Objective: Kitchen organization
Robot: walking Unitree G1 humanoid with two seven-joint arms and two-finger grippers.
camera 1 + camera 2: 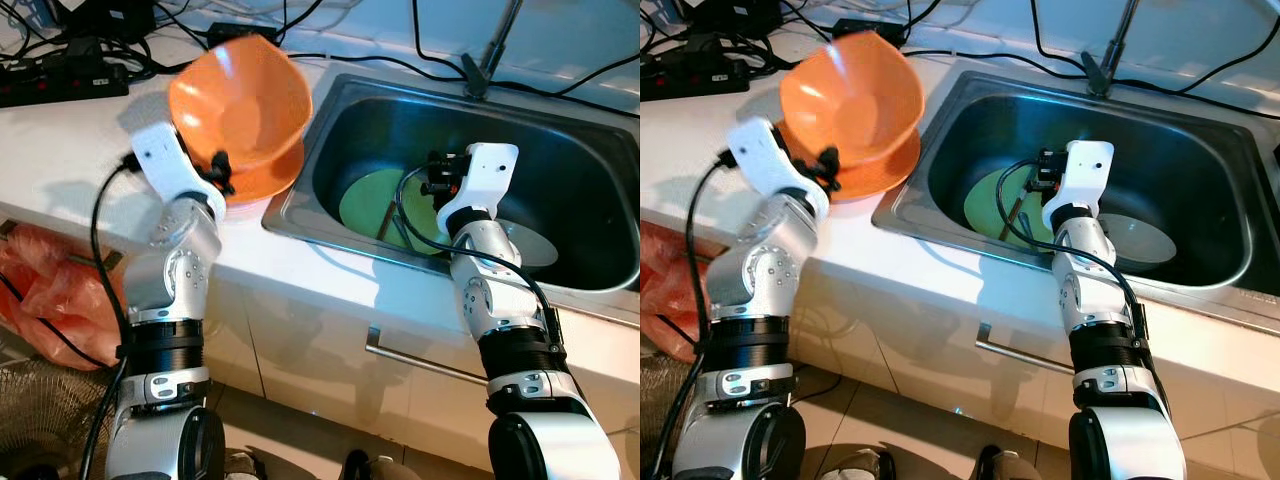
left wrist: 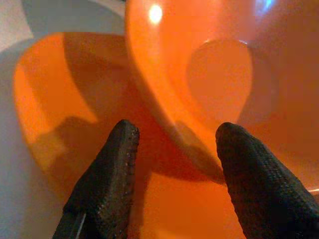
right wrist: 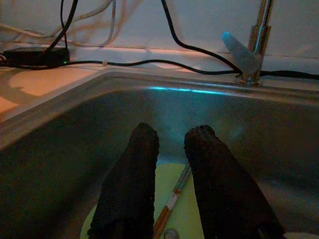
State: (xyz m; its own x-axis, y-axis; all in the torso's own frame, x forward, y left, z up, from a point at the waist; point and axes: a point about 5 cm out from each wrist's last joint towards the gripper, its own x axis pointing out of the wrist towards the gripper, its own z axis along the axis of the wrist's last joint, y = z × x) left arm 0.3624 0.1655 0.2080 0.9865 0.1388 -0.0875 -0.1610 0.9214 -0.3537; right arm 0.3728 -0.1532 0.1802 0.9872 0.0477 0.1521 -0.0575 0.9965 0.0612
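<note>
Status: tidying partly done, by my reading. Two orange bowls sit on the white desk [image 1: 60, 150] beside the sink [image 1: 330, 110]. The upper orange bowl [image 1: 240, 100] is tilted, resting on the lower orange bowl [image 2: 45, 114]; nesting is not finished. Left in the sink: green plate [image 1: 375, 200], chopsticks [image 3: 172, 196] lying across it, and a grey dish [image 1: 530, 245].

Left tool [image 2: 172, 164]: fingers [image 2: 107, 169] spread wide, straddling the upper bowl's rim; wrist view suggests one finger inside, one outside, not grasping it.

Right tool [image 3: 169, 169]: down inside the sink above the chopsticks, fingers slightly parted, holding nothing.
</note>
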